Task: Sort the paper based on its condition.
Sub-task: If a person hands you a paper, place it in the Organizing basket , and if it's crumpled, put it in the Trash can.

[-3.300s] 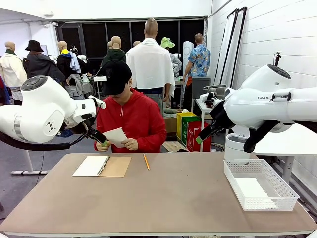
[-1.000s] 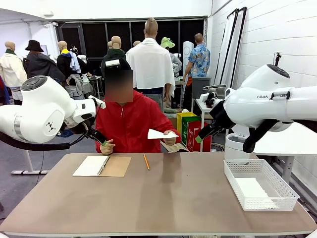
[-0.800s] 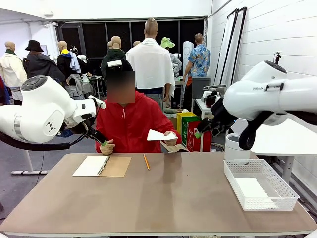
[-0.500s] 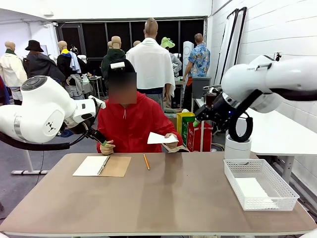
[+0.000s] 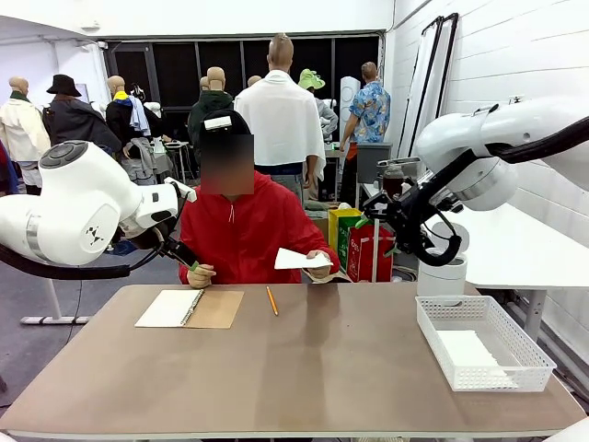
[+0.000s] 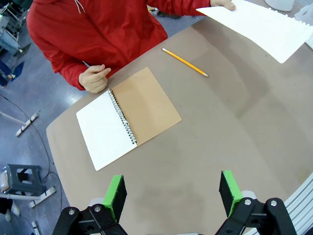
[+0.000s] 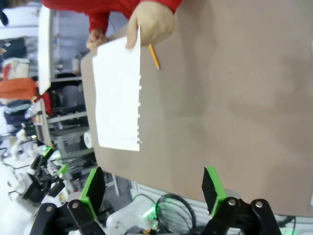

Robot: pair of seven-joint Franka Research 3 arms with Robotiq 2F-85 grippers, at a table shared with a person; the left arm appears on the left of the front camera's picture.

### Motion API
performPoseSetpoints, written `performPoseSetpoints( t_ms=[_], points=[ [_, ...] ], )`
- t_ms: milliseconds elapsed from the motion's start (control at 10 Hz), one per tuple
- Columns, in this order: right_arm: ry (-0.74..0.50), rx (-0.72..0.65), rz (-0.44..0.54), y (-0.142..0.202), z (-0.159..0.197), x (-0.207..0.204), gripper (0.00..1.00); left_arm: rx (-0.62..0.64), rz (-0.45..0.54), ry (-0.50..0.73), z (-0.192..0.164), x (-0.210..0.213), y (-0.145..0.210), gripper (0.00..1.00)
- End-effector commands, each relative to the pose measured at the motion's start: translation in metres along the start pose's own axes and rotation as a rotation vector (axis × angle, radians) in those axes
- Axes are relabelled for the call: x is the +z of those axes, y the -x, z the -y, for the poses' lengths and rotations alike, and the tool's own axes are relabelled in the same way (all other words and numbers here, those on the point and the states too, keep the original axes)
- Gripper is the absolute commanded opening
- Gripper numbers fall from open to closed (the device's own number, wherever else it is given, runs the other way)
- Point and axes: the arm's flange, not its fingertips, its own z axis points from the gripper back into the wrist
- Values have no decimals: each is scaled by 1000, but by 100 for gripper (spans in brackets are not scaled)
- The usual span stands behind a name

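Right now my right gripper [image 5: 373, 228] hangs in the air above the bench's [image 5: 322, 368] far edge, right of the person, jaws spread wide and empty [image 7: 152, 183]. The paper [image 5: 300, 260] is a white sheet with one ragged long edge [image 7: 117, 98]. The person's hand [image 5: 320, 263] holds it by one end over the middle of the far edge, clear of the bench top. My left gripper [image 5: 189, 261] is also wide open with nothing in it [image 6: 172, 188], raised over the far left side. Below it an open spiral notebook [image 6: 127, 117] lies by the person's other fist [image 6: 95, 78], and a pencil [image 6: 185, 62] is just beside the notebook. Another white sheet [image 5: 469, 350] lies flat in the mesh basket [image 5: 483, 378] at the near right corner
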Motion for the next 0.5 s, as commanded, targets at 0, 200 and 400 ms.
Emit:
performPoseSetpoints(
  t_ms=[0,200,400],
  points=[
    [-12,-14,-17,0,2,-1,100,-2,5,0,0,0,0,100],
    [-12,-14,-17,0,2,-1,100,-2,5,0,0,0,0,100],
    [4,-6,-3,0,1,0,100,-2,5,0,0,0,0,100]
  ],
)
